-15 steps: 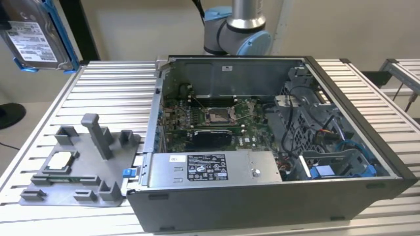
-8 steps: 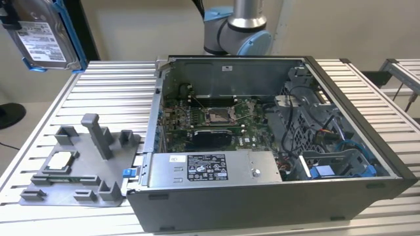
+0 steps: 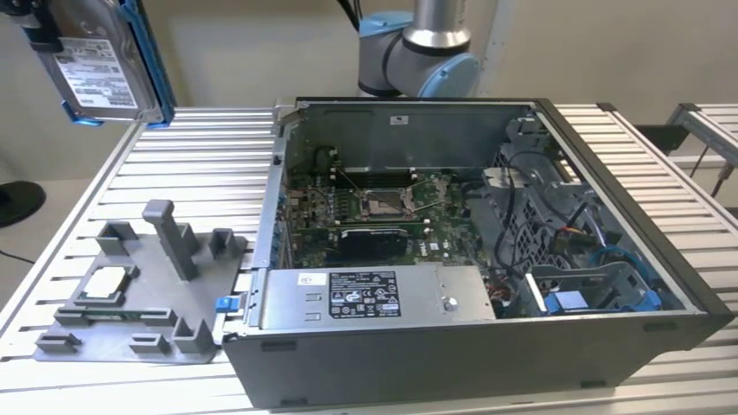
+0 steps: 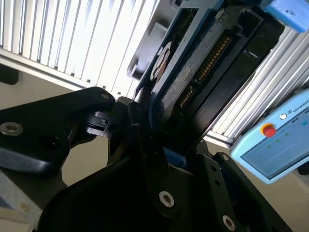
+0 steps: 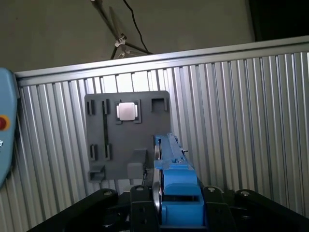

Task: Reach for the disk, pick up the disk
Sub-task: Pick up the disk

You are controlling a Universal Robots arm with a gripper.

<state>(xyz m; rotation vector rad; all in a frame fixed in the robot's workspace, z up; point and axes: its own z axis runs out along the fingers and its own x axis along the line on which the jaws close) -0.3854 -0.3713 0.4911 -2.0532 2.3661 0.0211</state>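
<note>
Your open grey metal computer case (image 3: 461,363) sits on the slatted aluminium desk (image 3: 207,147). The flat grey plastic fixture plate (image 3: 144,298) lies beside it at the exterior view's left, with the small square silver chip (image 3: 106,281) on it. The silver-grey rectangular metal disk (image 3: 98,73) hangs above the desk, clamped in the pincer (image 5: 176,205).

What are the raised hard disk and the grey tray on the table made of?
Hard disk: silvery metal casing, slightly shiny, with a white paper-like label; its blue rails look like plastic. Grey tray: matte, uniform colour, probably moulded or printed plastic.
</note>
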